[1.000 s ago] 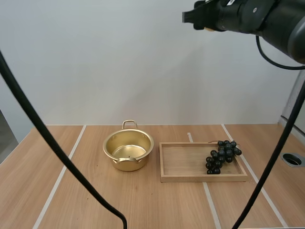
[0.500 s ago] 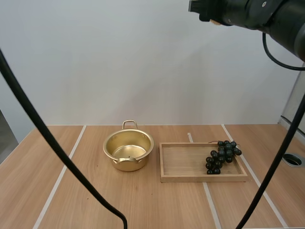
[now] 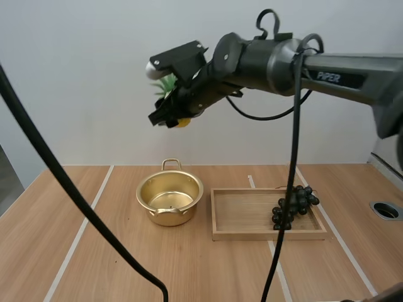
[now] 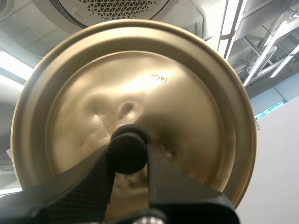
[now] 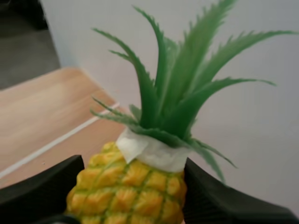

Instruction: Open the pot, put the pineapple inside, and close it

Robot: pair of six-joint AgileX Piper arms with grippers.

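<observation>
A gold pot (image 3: 169,198) stands open, without its lid, on the wooden table, left of the tray. High above it my right gripper (image 3: 169,116) is shut on a small yellow pineapple (image 3: 181,122) with a green leafy crown (image 3: 165,84). The right wrist view has the pineapple (image 5: 128,189) pinched between the two black fingers (image 5: 42,189), its leaves (image 5: 177,88) pointing away. My left gripper (image 4: 128,154) is shut on the black knob (image 4: 127,150) of the gold lid (image 4: 135,112), whose top faces the camera.
A wooden tray (image 3: 267,214) lies right of the pot with a bunch of dark grapes (image 3: 293,202) at its right end. A round hole (image 3: 386,210) sits in the table near the right edge.
My right arm has swung down and to the left, from the top right to above the pot, and the pineapple in its gripper has come into the high view.
</observation>
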